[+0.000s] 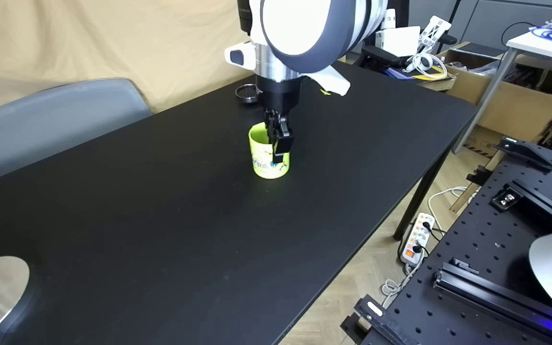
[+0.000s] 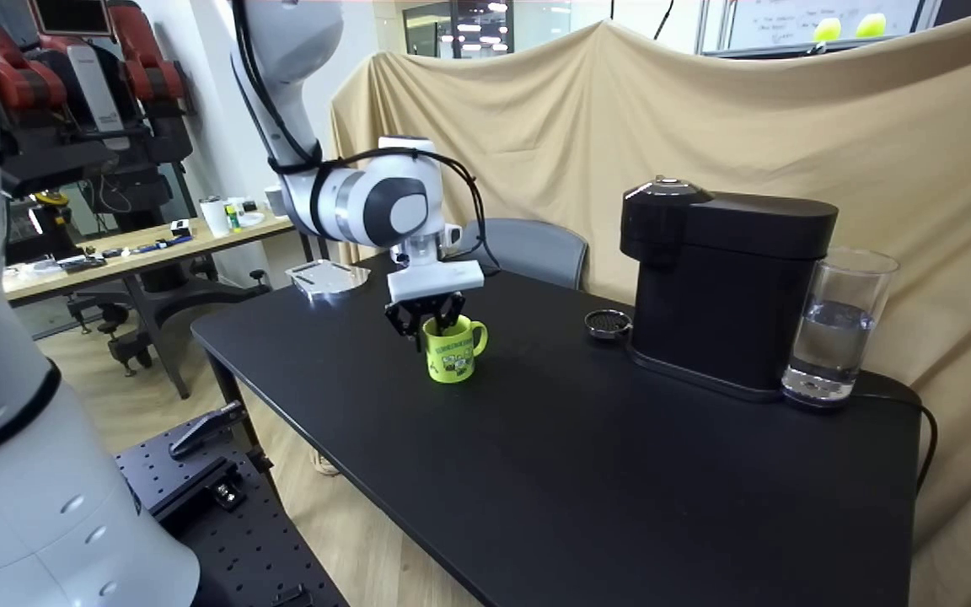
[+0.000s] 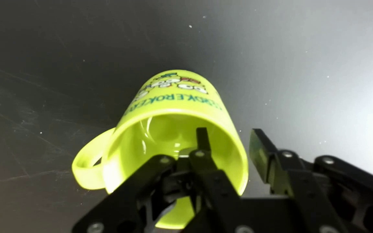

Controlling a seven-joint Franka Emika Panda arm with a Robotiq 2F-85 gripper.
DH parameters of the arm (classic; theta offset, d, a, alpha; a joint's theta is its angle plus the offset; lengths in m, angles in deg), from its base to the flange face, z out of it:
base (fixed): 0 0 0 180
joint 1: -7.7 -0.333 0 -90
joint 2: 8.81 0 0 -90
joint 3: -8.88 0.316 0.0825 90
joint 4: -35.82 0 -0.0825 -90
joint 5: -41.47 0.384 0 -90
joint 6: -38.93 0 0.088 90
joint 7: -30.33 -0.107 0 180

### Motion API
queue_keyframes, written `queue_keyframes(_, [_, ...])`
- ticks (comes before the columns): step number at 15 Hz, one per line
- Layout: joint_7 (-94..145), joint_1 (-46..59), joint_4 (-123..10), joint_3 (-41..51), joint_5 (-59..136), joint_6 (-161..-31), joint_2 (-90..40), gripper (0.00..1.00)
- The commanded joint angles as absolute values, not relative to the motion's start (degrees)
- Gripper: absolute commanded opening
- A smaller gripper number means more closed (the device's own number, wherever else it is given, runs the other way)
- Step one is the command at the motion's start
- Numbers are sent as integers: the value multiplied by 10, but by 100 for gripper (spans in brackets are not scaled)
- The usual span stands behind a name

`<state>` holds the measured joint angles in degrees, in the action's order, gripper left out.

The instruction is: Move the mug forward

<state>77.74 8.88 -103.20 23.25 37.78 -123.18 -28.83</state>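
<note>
The lime-green mug (image 1: 262, 162) stands upright on the black table, with printed figures and lettering on its side. It also shows in an exterior view (image 2: 449, 361) with its handle pointing right, and in the wrist view (image 3: 173, 103) with its handle at left. My gripper (image 3: 230, 130) is open over the mug's rim. One finger is inside the mug and the other is outside, with the wall between them. A gap shows between the wall and each finger. In both exterior views the gripper (image 1: 276, 151) (image 2: 430, 339) points down at the mug; the inside fingertip is partly hidden.
A black coffee machine (image 2: 721, 295) with a round metal grate (image 2: 608, 324) stands on the table (image 2: 587, 472). A glass of water (image 2: 835, 337) stands beside it. A silver tray (image 2: 329, 276) lies at the opposite end. A grey chair (image 2: 540, 249) stands behind the table.
</note>
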Motion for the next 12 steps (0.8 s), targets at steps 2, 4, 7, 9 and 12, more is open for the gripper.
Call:
queue_keyframes(2, [779,94,-1047,237,373,-1202,-241,76])
queue_keyframes(4, [789,95,-1043,241,382,-1180,-224,90])
queue_keyframes(7, [829,100,-1025,250,420,-1095,-204,100])
queue_keyframes(9, [838,89,-1011,235,429,-1034,-192,100])
queue_keyframes(12, [844,79,-996,216,423,-977,-178,100])
